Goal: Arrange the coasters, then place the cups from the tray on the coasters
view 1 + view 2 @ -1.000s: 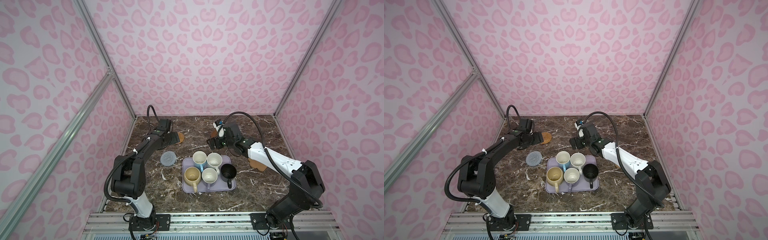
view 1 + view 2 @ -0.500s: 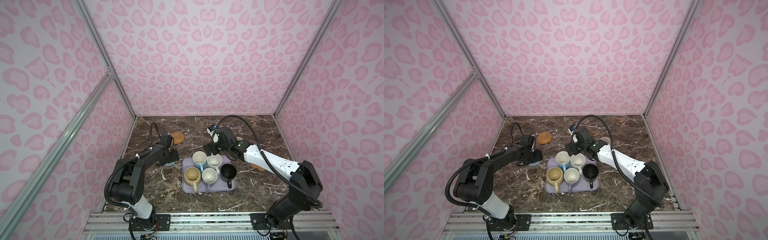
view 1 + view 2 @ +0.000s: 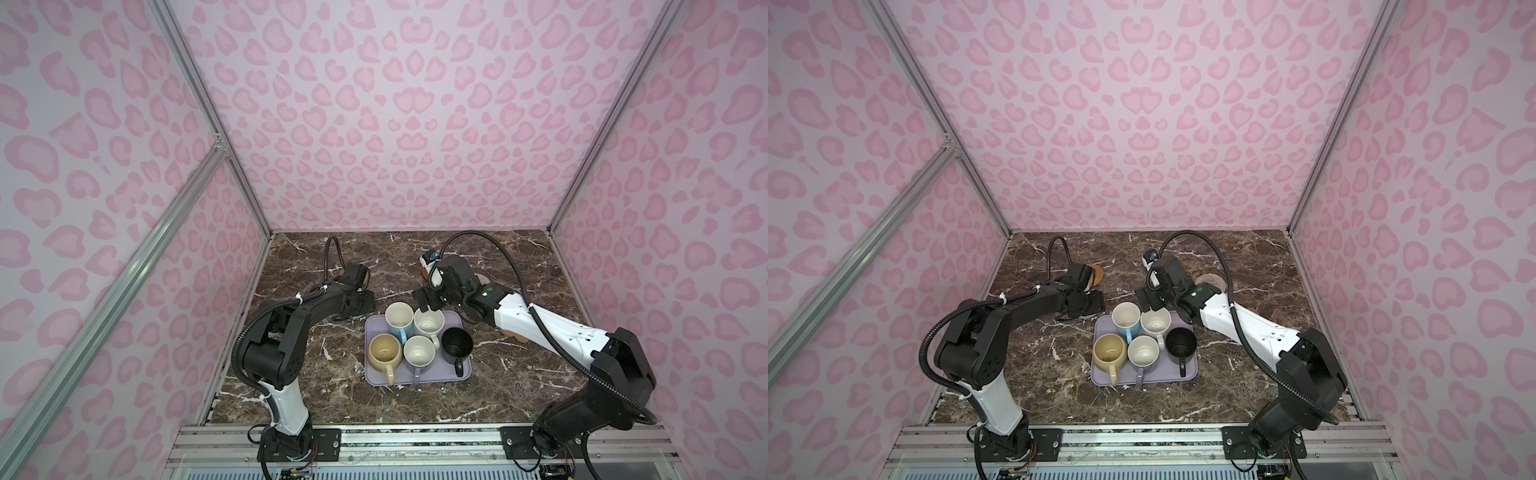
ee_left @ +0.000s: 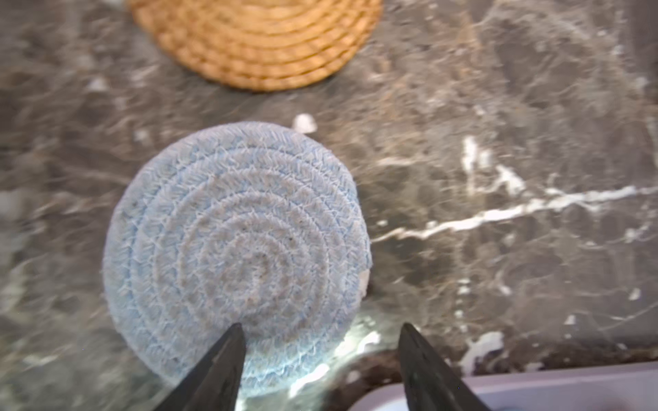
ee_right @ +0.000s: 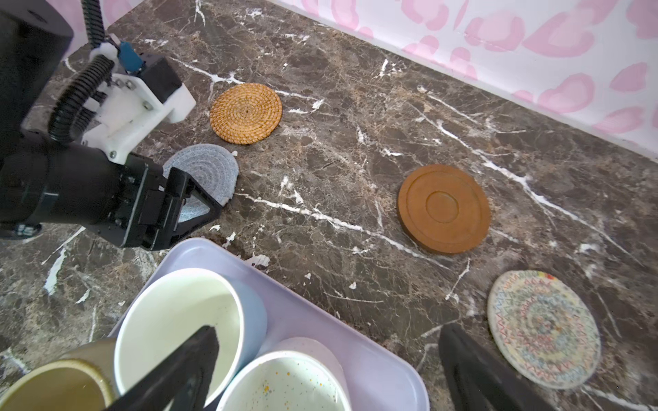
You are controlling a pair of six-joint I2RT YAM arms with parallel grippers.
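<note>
While both gape, left claw [image 4: 320, 325] straddles the rim of blue coaster [image 4: 235, 249] beside tray [image 4: 534, 386] corner; right claw [image 5: 329, 329] overhangs tray edge, open bench [image 5: 338, 170] beyond.

We see pale walls [image 3: 395, 124] printed with pink leopard spots, joined by aluminium posts [image 3: 201, 95], and a dark brown marble tabletop [image 3: 332, 399] veined white under even light.

No legible text, label, brand, number or sign in any view. One small pale marking on the left arm's black housing [image 5: 22, 230], seen from the right wrist; too small and blurred to read.
</note>
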